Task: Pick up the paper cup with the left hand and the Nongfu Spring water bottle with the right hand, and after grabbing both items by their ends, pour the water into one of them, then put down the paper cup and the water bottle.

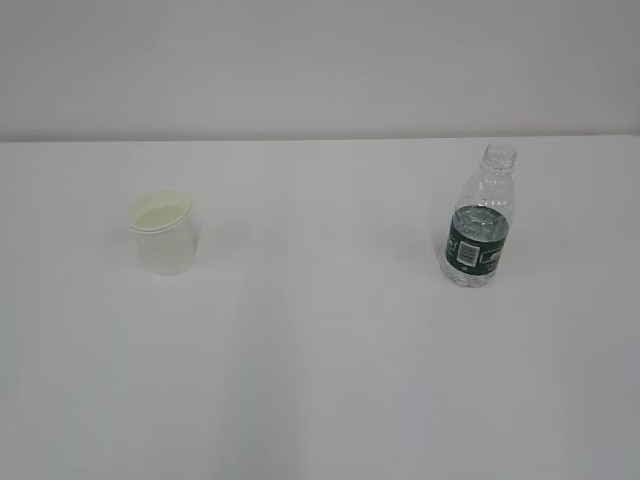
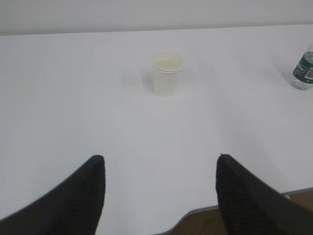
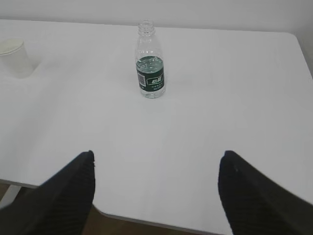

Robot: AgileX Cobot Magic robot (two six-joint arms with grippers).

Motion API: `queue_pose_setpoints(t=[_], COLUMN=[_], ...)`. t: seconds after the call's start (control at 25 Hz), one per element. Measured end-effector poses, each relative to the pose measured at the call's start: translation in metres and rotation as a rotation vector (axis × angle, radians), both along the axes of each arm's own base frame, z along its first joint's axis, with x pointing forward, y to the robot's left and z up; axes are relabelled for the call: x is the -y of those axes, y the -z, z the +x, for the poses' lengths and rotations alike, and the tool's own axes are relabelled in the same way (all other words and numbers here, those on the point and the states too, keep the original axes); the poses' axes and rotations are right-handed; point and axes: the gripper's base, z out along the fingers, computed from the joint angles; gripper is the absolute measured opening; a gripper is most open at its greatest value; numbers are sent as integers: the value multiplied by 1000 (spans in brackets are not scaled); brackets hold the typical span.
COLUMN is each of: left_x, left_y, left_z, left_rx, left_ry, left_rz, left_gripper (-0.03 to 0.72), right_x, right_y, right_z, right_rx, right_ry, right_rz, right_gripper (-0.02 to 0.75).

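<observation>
The small white tapered paper cup (image 1: 163, 234) is standing upright toward the white tabletop's (image 1: 320, 380) left side, well apart from the clear ribbed green-labelled water bottle (image 1: 480, 222) standing rightward. The black left gripper (image 2: 159, 183) and right gripper (image 3: 156, 183) are hovering near the front edge, jaws spread wide, holding nothing.

Matt white paper cup (image 1: 164, 238), clear glossy ribbed plastic bottle (image 1: 479, 222) with dark green label band, smooth matt white bench (image 1: 320, 380), matt black textured pincer fingers (image 3: 63, 196).

Left hand (image 2: 159, 193): two black fingers (image 2: 73, 200), broad, rounded tips, matte finely textured surface. Right hand (image 3: 156, 193): same black fingers (image 3: 259, 196), same texture. Nothing else of either arm shows.
</observation>
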Motion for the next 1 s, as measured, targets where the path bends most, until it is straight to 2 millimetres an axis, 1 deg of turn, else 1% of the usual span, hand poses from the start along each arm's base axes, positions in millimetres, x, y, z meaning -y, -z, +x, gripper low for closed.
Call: queue_pose_setpoints(t=[0.16, 0.4, 0.6, 0.72, 1.0], left_x=[1, 1, 0, 1, 0], left_y=[12, 17, 26, 32, 33], left_z=[7, 9, 14, 18, 21], left_rx=[-47, -66, -97, -112, -91], left_ry=[1, -3, -11, -11, -21], left_rz=[5, 12, 24, 26, 32], left_gripper=[505, 505, 505, 505, 505], right_x=[0, 0, 0, 0, 0], right_y=[6, 18, 33, 38, 42], right_z=[3, 11, 19, 23, 30], right_rx=[-25, -73, -123, -131, -103], right_ry=[2, 8, 14, 17, 26], right_rz=[-5, -26, -45, -53, -61], right_gripper=[587, 587, 587, 587, 588])
